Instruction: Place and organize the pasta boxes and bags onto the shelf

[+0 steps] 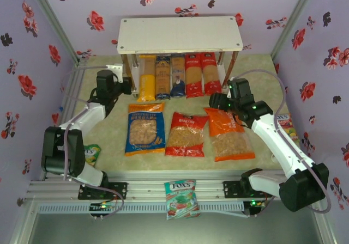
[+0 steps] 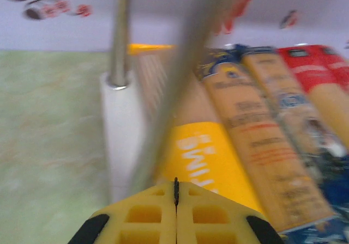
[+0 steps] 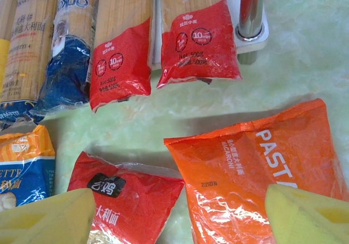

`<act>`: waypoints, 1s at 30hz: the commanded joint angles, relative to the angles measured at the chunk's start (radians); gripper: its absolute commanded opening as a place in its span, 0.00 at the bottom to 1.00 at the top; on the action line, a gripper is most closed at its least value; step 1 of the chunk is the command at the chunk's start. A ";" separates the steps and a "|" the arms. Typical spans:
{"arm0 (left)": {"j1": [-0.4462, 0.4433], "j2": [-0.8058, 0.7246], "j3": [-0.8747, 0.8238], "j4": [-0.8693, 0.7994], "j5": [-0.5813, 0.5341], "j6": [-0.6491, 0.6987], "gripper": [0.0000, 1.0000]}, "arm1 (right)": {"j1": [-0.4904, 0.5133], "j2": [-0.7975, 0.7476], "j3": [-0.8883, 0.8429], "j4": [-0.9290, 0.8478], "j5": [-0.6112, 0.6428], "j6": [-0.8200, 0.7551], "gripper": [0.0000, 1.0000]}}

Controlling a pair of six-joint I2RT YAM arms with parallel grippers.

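The shelf [image 1: 180, 34] is standing at the far side of the bench [image 1: 262, 146]. Five pasta boxes are lying side by side beneath its top board, with their near ends projecting forward. From left to right they are the yellow box [image 1: 146, 83], two dark blue boxes [image 1: 162, 80] and two red boxes [image 1: 193, 78]. Three bags are lying flat in a row on the bench in front of the shelf: the blue bag [image 1: 145, 128], the red bag [image 1: 186, 134] and the orange bag [image 1: 229, 134]. The left end effector [image 2: 175, 187] is hanging beside the shelf's front left leg [image 2: 180, 86], with its fingers pressed together and gripping nothing. The right end effector [image 3: 180, 211] is hovering over the orange bag's far end, jaws spread wide and empty.
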 commanded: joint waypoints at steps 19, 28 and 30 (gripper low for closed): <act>-0.257 -0.582 -0.125 -0.518 -0.232 -0.184 0.42 | -0.020 -0.008 -0.138 -0.286 0.131 -0.014 0.98; -0.381 -0.666 -0.255 -0.538 -0.266 -0.285 0.43 | -0.020 0.062 -0.235 -0.208 0.113 0.035 0.99; -0.381 -0.673 -0.266 -0.524 -0.266 -0.287 0.43 | -0.020 0.084 -0.235 -0.197 0.109 0.039 0.99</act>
